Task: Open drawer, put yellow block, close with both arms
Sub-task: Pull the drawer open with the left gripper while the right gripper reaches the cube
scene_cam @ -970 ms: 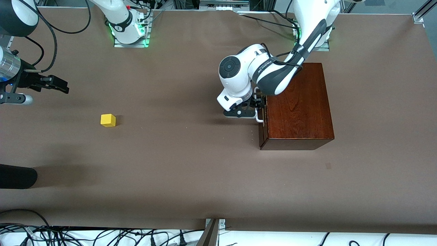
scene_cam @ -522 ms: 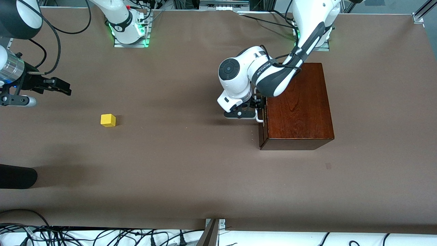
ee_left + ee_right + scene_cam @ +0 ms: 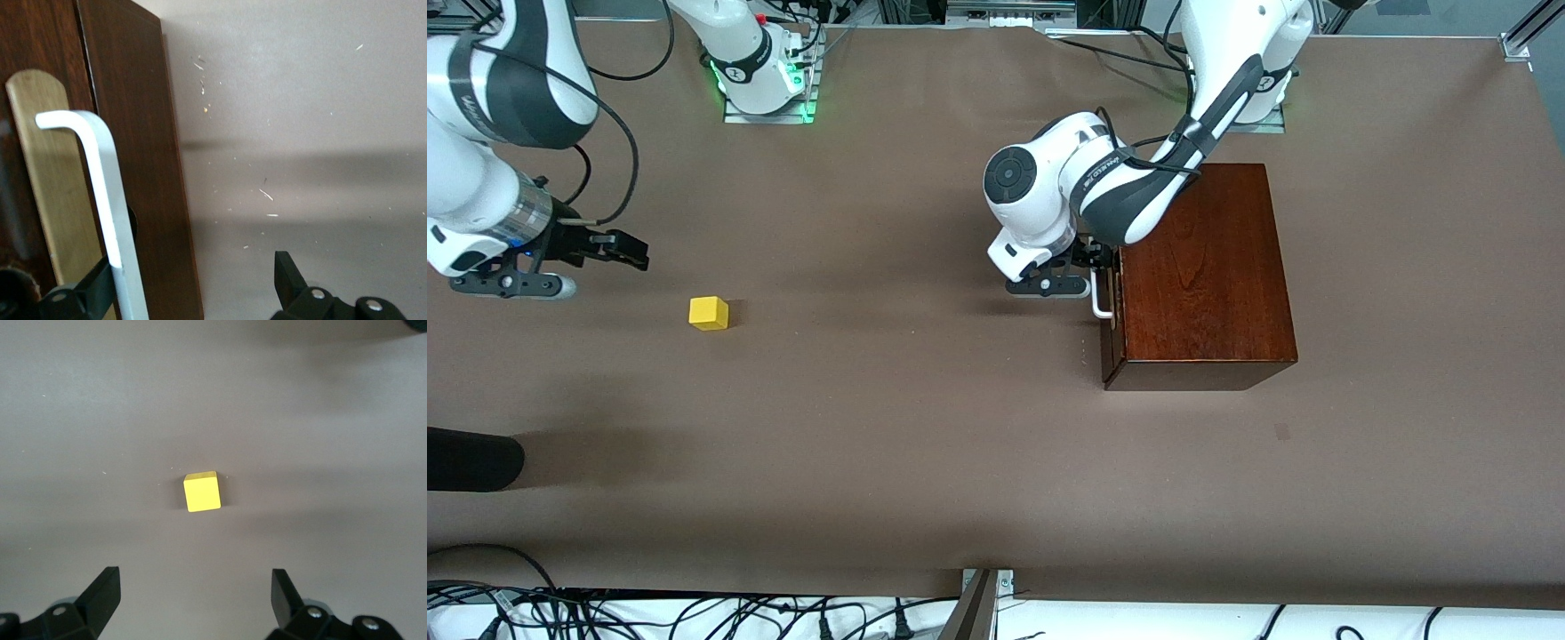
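Note:
The dark-brown wooden box point(image 3: 1202, 267) stands toward the left arm's end of the table. Its drawer point(image 3: 1110, 342) is shut, with the front point(image 3: 150, 167) facing the right arm's end. My left gripper point(image 3: 1100, 264) point(image 3: 193, 275) is open at the drawer front, and the white bar handle point(image 3: 1102, 304) point(image 3: 100, 193) passes between its fingers, close to one of them. The yellow block point(image 3: 709, 313) point(image 3: 201, 491) sits alone on the brown table toward the right arm's end. My right gripper point(image 3: 630, 251) point(image 3: 193, 583) hangs open and empty over the table, beside the block and apart from it.
A dark rounded object point(image 3: 471, 458) juts in at the table's edge at the right arm's end, nearer the front camera than the block. Cables point(image 3: 694, 613) run along the front edge. The arm bases point(image 3: 765, 80) stand at the back.
My right arm has come down toward the yellow block. My left gripper has slid a little along the handle, away from the front camera. The drawer has stayed shut.

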Motion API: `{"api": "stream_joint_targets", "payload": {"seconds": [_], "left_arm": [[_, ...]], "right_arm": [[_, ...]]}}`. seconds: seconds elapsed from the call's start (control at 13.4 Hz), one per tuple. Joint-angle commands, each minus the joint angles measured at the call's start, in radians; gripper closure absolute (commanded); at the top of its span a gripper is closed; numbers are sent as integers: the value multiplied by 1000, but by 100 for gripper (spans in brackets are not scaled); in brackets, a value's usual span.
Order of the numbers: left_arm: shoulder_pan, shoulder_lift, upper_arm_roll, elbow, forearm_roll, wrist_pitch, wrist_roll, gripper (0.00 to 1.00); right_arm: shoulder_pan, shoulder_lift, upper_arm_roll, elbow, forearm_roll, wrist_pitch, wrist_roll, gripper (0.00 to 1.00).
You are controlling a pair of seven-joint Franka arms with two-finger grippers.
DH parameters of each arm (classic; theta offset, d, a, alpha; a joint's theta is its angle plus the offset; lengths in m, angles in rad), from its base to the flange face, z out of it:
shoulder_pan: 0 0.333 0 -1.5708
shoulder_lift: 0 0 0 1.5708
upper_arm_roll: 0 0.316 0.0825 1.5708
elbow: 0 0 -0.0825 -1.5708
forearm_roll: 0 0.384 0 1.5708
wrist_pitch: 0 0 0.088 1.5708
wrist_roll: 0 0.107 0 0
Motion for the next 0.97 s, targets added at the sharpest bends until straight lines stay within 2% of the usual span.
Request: {"api": "stream_joint_targets", "payload": {"seconds": [0.0, 0.45, 0.6, 0.9], "left_arm": [[-5, -3, -5, 20, -55, -12, -7, 0], [-2, 6, -3, 54, -149, -6, -10, 0], [-5, 22, -3, 81, -190, -6, -33, 0], [-54, 80, -2, 152, -184, -6, -85, 0]], "right_arm": [[2, -34, -4, -99, -5, 100, -7, 0], [-1, -6, -24, -297, -1, 380, -52, 0], [-1, 26, -34, -322, 1, 442, -63, 0], [-1, 83, -34, -352, 4, 534, -82, 0]]}}
